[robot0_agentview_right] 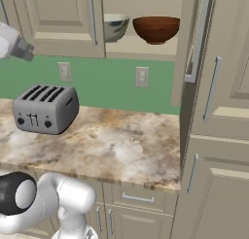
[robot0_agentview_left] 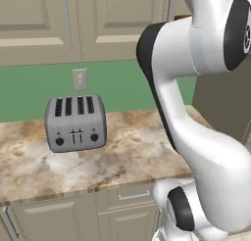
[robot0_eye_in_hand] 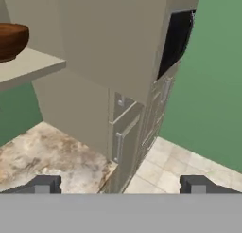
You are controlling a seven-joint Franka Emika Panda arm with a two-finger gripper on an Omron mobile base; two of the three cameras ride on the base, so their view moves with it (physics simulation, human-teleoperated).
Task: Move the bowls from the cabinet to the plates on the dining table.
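Reddish-brown bowl (robot0_agentview_right: 156, 29) and grey-white bowl (robot0_agentview_right: 115, 26) sit side by side on the shelf of the open cabinet (robot0_agentview_right: 146, 51), the grey one half hidden behind the left door. Gripper (robot0_eye_in_hand: 120, 184) spread wide, holding nothing – its fingertips (robot0_eye_in_hand: 45, 183) stand well apart, the brown bowl off to the upper left in the hand view. Below, a silver toaster (robot0_agentview_left: 75, 122) stands on the stone worktop (robot0_agentview_left: 127, 156)
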